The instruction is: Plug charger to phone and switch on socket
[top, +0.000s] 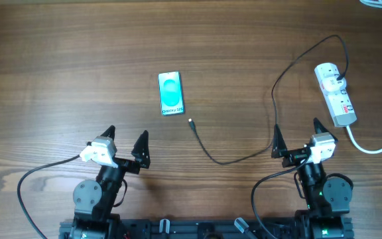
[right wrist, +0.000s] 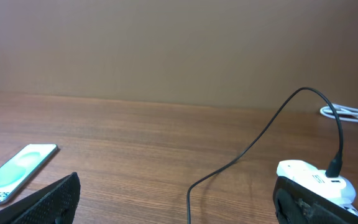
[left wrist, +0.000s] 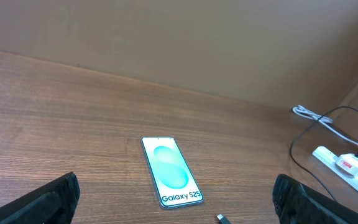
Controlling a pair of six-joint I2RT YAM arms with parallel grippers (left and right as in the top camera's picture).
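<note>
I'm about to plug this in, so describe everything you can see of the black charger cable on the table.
The charger is a long, thin black cable, flexible-looking, lying loose on the wooden table. Its small metal-tipped connector rests free beside the phone's near right corner, not touching it. From there the cable dips in a curve, rises past the open right pincer, loops and ends in a white adapter seated in the white socket. Nothing grips it.

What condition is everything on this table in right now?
Phone: flat, screen lit, nothing plugged in.
Power strip: one outlet occupied; switch position unreadable.
Charger: plugged into power strip, small end loose, apart from phone.
Left tool: open, empty.
Right tool: open, empty.
</note>
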